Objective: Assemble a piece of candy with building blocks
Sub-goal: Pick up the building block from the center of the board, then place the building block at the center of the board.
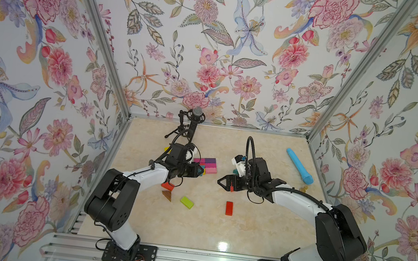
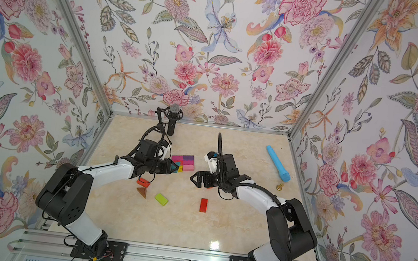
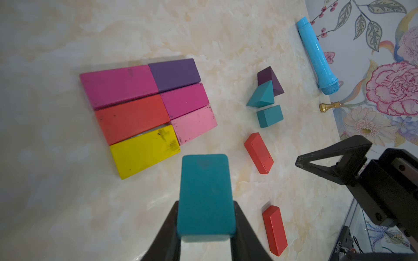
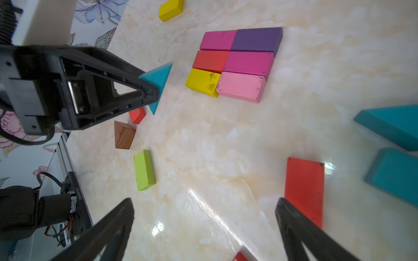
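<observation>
Left wrist view — left tool (image 3: pixel 205 203) clenched on teal triangle (image 3: pixel 204 180), near the six-brick rectangle (image 3: pixel 133 117). Advice: lower slowly, butt it squarely against the rectangle's end — don't nudge bricks. Right tool (image 4: pixel 204 203) gapes, empty.

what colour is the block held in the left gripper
Teal. The block sits clamped in the left gripper, clearest in the left wrist view.

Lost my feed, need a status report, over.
Left gripper shut on teal triangle. Right gripper open, empty. Six-brick slab lies flat. Nothing between triangle and slab.
</observation>
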`<state>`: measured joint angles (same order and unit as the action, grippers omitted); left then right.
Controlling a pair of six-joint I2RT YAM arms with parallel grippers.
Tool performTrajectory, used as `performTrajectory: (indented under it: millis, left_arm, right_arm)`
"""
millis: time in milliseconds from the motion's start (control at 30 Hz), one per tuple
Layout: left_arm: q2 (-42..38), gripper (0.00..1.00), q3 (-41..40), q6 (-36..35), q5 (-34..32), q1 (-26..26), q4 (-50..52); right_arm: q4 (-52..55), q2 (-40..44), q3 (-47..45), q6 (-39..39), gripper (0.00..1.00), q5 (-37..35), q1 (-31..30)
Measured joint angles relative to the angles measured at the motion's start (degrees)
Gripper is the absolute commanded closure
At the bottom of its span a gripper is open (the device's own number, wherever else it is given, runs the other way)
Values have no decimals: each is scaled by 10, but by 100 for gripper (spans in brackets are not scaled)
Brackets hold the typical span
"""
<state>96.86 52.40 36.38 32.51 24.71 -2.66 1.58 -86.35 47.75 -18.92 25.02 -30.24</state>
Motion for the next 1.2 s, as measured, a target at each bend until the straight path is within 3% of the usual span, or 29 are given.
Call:
performTrajectory:
  millis: [200,433,567,667,867,1200]
  left_arm:
    - [71,92,0,0,57,35,-51]
    - [109,85,0,0,85,55,-74]
    - [112,79,0,-1,81,56,-70]
    - [111,63,0,-7,74,56,-64]
    - [108,54,0,-19,70,56,-60]
    - [97,52,3,-29,36,58,-44]
  right_arm:
    - [17,56,-49,-22,0,-39,10]
    - [18,61,-51,-26,0,-51,11]
    - [19,61,-51,-24,0,-51,12]
    - [19,60,-51,-23,0,-51,14]
    - [18,49,-50,-15,0,-51,15]
    - [20,43,-50,7,0,-73,-6]
